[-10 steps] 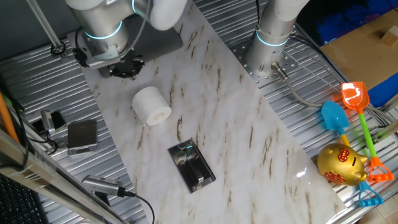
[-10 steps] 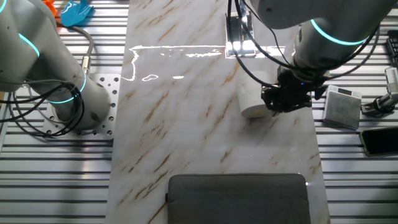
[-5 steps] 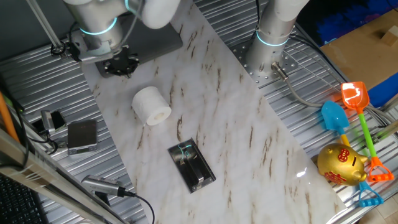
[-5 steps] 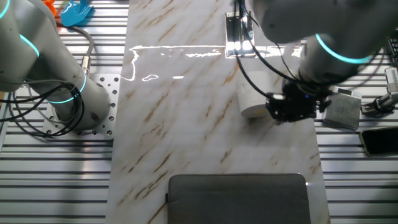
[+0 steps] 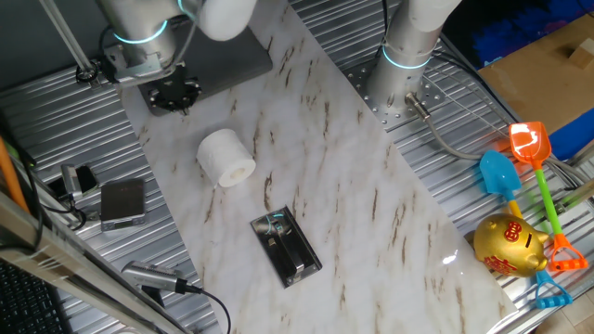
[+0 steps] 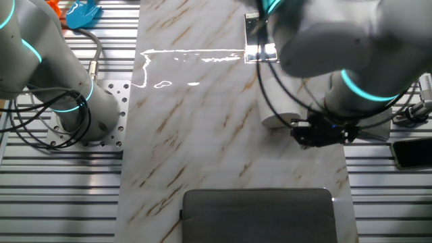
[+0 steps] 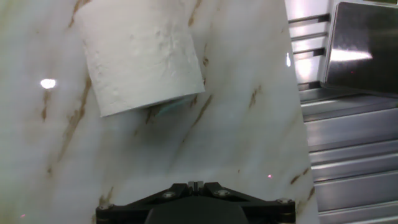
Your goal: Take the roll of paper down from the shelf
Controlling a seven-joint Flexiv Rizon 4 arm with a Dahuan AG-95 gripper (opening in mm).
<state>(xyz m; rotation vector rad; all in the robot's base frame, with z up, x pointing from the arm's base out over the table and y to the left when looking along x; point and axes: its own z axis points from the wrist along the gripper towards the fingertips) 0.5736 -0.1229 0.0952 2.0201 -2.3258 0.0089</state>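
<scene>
The roll of paper [image 5: 225, 156] lies on its side on the marble surface [image 5: 371, 223], well apart from the shelf [image 5: 287, 246]; its long axis runs level with the surface, one flat end (central hole faintly visible) facing the shelf; the gripper [image 5: 174, 94] hangs near the grey pad [image 5: 227, 60] at the surface's far edge, holding nothing; its fingers stand together; the shelf lies flat near the surface's near edge.

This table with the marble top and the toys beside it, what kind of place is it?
Probably a robotics lab test bench: a robot arm base is bolted to a ribbed metal table, with props such as a roll of paper and plastic toys.
</scene>
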